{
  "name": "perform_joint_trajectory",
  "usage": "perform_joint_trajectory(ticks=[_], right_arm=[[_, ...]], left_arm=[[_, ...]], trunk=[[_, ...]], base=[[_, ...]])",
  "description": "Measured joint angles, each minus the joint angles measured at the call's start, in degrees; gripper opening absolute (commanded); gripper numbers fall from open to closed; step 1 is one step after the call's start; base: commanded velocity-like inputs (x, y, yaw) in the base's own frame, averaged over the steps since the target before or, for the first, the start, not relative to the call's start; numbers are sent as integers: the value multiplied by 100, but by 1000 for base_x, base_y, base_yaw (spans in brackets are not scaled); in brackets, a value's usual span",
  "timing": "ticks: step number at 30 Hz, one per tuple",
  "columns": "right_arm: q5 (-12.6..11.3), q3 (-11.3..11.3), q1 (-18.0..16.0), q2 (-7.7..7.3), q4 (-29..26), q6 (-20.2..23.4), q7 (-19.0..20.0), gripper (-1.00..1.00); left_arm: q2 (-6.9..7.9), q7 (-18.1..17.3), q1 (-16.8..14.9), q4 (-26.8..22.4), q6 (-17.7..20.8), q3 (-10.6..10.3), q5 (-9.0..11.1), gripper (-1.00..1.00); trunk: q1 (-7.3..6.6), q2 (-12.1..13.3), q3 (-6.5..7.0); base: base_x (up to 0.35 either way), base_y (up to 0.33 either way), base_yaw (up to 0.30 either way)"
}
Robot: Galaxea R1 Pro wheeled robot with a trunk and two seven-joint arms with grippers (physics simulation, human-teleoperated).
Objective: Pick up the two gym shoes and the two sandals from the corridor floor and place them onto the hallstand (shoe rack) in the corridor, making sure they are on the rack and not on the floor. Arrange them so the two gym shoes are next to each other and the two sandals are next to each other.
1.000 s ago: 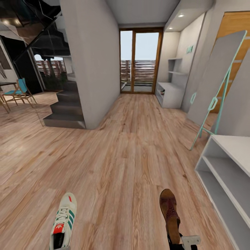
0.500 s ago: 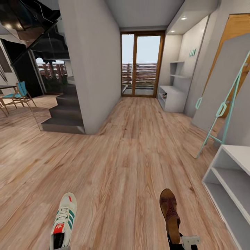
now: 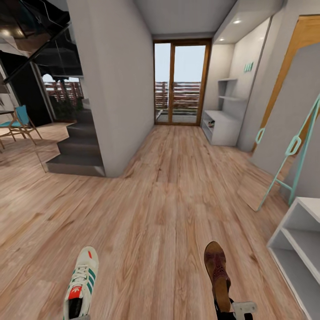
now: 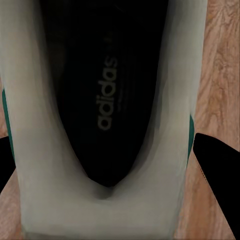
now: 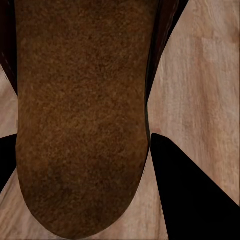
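A white gym shoe (image 3: 82,282) with green stripes and a red-orange tongue label hangs low at the head view's bottom left. My left gripper (image 4: 107,167) is shut on its heel, with black fingers (image 4: 217,170) on either side of it. A brown sandal (image 3: 217,273) with a tan insole hangs at the bottom right, and my right gripper (image 5: 80,175) is shut on its heel (image 5: 80,125). The white hallstand (image 3: 306,202), open-shelved and bare, stands at the right edge. Wood plank corridor floor (image 3: 160,200) stretches ahead.
A grey wall corner (image 3: 111,89) and dark stairs (image 3: 78,153) stand to the left. A mirror on a teal frame (image 3: 291,146) leans at the right, just beyond the hallstand. A second white unit (image 3: 221,126) sits by the far glass door (image 3: 181,82).
The whole picture has shifted: the camera has moved, so the hallstand and mirror slid toward the right edge. Both shoes keep their place in the picture, still gripped.
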Motion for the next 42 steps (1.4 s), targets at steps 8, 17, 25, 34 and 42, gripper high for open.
perform_joint_trajectory(ticks=[8,17,25,34,42], right_arm=[[1,0,1,1,0,0,-3,-100],[-1,-1,0,9,6,2,-6,-100],[0,-1,0,9,12,8,-11,-100],[-23,-2,0,9,224,8,-11,-100],[-17,-3,0,9,355,8,-11,-100]], left_arm=[[0,0,-1,2,-1,3,5,-100],[0,0,0,3,0,11,10,-100],[0,0,0,3,0,23,11,-100],[4,0,0,0,0,26,11,-100],[6,0,0,0,0,27,11,-100]], trunk=[[0,0,0],[0,0,0],[0,0,0],[0,0,0],[0,0,0]], base=[[337,0,-49],[337,0,-150],[337,0,-9],[337,0,0],[337,0,0]])
